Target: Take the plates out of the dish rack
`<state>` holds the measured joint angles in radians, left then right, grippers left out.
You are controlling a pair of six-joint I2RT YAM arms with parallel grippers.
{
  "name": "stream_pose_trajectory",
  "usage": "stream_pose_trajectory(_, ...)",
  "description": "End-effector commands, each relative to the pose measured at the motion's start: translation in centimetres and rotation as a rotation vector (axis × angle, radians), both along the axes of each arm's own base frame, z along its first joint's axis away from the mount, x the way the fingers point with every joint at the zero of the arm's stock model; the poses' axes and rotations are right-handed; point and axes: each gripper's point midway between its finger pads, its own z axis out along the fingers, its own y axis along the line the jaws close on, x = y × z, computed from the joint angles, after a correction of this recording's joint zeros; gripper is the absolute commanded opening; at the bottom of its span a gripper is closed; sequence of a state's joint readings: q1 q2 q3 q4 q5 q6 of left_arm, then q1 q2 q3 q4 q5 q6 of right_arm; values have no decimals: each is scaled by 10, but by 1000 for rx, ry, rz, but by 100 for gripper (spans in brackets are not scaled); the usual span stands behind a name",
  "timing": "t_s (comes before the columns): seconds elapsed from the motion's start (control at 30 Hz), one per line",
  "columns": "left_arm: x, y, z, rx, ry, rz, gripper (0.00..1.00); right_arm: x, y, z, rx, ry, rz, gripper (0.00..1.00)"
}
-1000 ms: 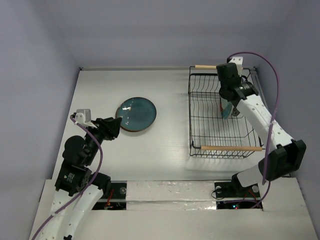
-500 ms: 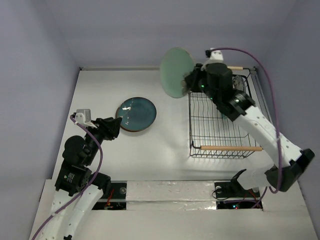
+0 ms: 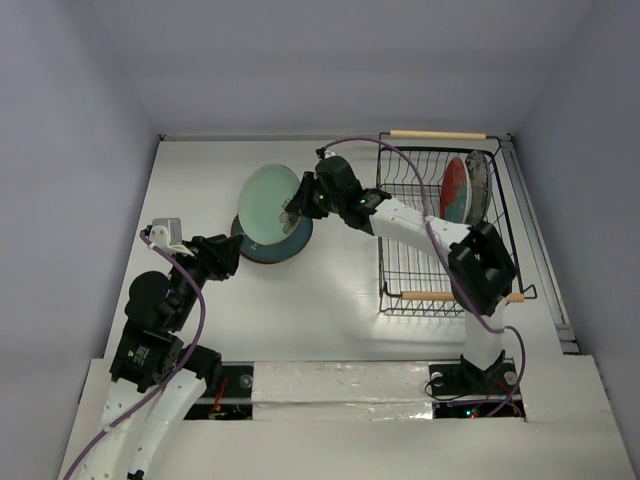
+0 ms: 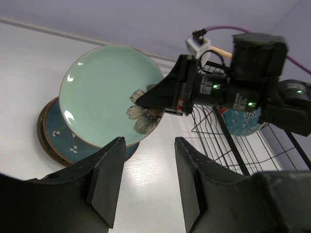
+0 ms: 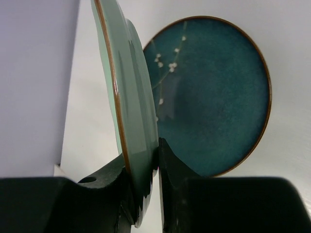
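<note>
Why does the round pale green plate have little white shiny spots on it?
Left wrist view: those are glare, light bouncing off the glossy round pale green plate. Right wrist view: its edge shines in long streaks too.

I log the pale green plate (image 4: 104, 92) as glazed ceramic, glossy, with sharp highlights. I see the same gloss on the teal plate (image 5: 214, 97), whose rim is brown. The dish rack (image 3: 430, 262) is thin black wire, its handles (image 3: 437, 134) bare light wood. The table (image 3: 200, 170) is white, matt and smooth.
</note>
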<state>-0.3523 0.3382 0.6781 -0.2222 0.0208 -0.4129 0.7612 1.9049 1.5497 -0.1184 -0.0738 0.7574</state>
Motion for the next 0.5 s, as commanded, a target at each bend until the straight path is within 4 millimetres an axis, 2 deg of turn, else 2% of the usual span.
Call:
stream_pose_trajectory(0.0,1,-1,9,-16,-32,-1,42,14,31,124,340,-195,28,0)
stream_pose_trajectory(0.03,1,-1,8,-15,-29,-1,42,16,35,111,332,-173,29,0)
stream_pose_trajectory(0.13,1,-1,8,-16,-31,-1,42,21,38,91,324,-139,11,0)
stream_pose_trajectory(0.17,0,-1,8,-15,-29,-3,42,23,40,76,309,-115,7,0)
stream_pose_trajectory(0.3,0,-1,9,-16,-32,-4,42,23,45,43,288,-43,8,2)
stream_pose_trajectory(0.4,0,-2,9,-16,-32,-6,42,21,44,24,272,-7,2,8)
stream_pose_trajectory(0.47,0,-2,8,-16,-31,-6,42,21,43,19,265,-3,-5,12)
